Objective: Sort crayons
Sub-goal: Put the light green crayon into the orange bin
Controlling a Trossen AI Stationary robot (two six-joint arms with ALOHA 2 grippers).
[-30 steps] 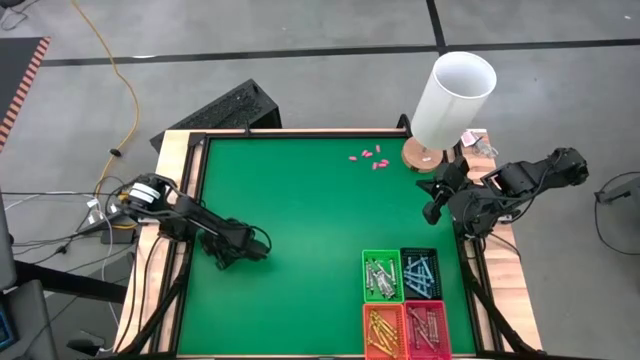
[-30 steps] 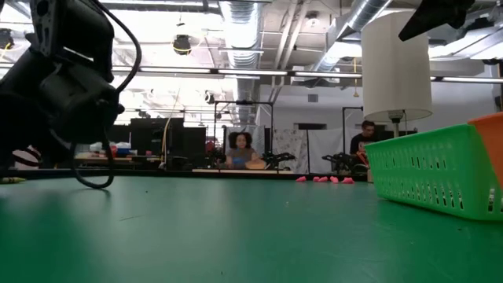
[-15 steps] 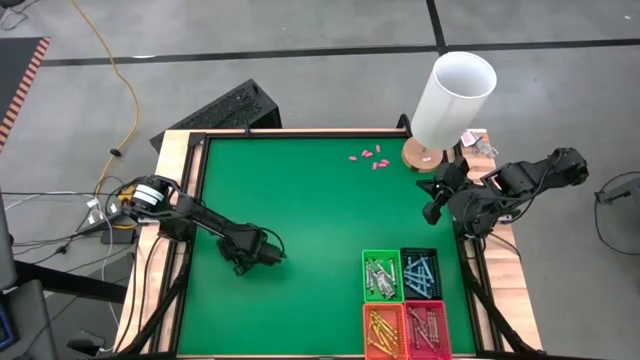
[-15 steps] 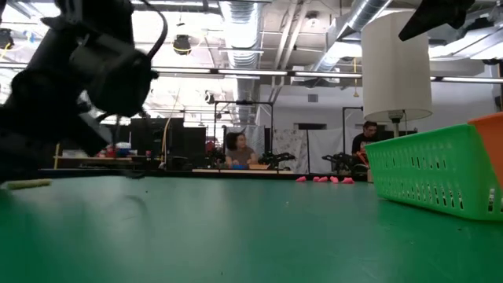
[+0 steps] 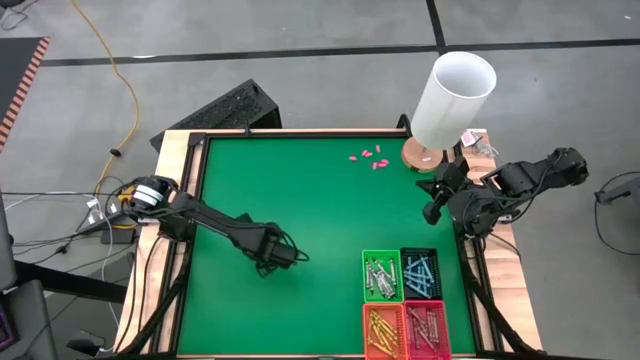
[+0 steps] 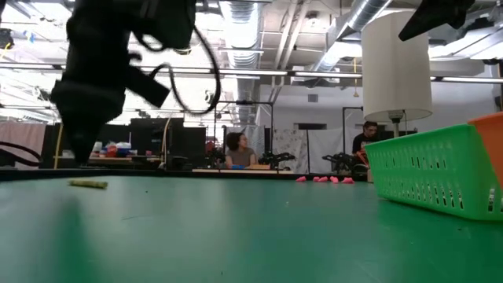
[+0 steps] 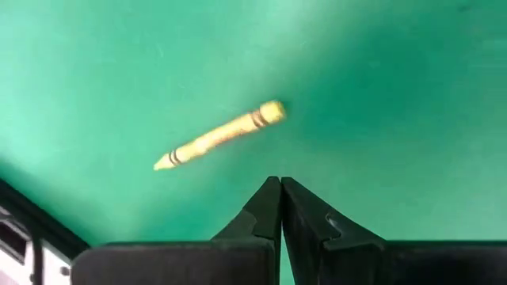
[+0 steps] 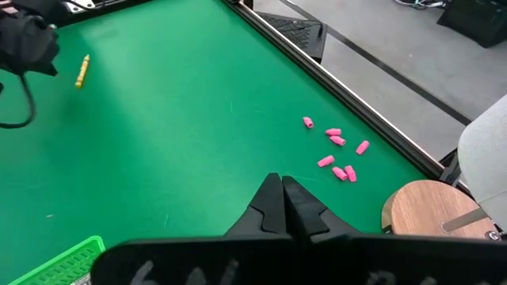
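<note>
Left gripper (image 7: 280,184) farther inward, crayon (image 7: 219,135) bared.

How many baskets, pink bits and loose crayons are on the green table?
Baskets: 4
Pink bits: 7
Loose crayon: 1
Total: 12

The right gripper (image 8: 282,207) is closed over the green surface (image 8: 182,134). A yellow crayon (image 8: 81,70) lies far off, near the other arm (image 8: 24,39). Small pink pieces (image 8: 337,154) sit near a round wooden base (image 8: 428,210).
</note>
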